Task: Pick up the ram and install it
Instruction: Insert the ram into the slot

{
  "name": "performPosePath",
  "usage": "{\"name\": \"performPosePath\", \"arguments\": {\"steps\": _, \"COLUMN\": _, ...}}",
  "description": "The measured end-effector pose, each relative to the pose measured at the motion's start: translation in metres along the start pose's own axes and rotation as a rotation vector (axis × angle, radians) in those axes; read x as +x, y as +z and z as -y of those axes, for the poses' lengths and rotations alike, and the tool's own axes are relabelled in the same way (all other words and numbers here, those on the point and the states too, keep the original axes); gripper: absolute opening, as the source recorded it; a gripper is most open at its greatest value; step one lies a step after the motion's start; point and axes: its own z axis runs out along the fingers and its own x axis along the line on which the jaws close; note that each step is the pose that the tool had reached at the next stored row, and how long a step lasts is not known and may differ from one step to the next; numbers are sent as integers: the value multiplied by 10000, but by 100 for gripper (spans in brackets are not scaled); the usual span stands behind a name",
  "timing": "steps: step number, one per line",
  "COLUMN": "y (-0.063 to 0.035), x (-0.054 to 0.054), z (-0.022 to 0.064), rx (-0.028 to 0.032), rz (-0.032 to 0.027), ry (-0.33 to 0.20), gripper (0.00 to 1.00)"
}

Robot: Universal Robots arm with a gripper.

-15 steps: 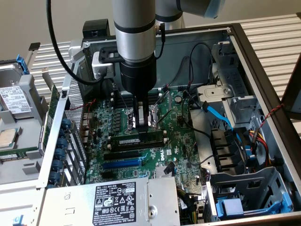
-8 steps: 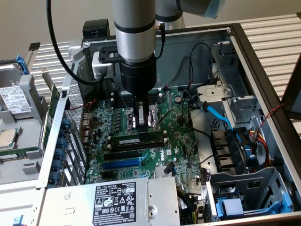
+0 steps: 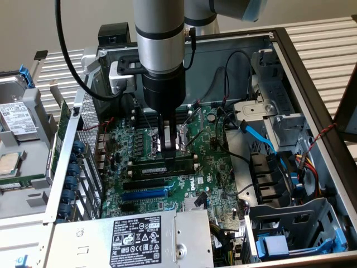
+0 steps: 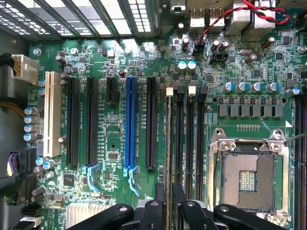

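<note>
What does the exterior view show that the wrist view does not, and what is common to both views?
Exterior view: the robot arm, a labelled power supply, a hard drive beside the case, and a light blue cable. Wrist view: a white slot near the black slots. Both: the claw closed on the ram, the blue slot and the green board.

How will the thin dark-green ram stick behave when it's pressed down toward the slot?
Probably stiff: the thin dark-green ram stick looks straight, seen edge-on between the fingers of the tool. Likely light, being so thin. Standing on its narrow edge beside the black slots, it could tilt sideways if pressed off-centre.
</note>
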Motion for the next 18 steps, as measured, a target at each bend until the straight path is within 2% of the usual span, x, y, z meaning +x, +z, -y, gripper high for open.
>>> {"name": "performPosePath", "arguments": {"steps": 18, "y": -87, "x": 6, "z": -2, "rx": -1, "rz": 5, "ry": 0, "gripper": 21}}
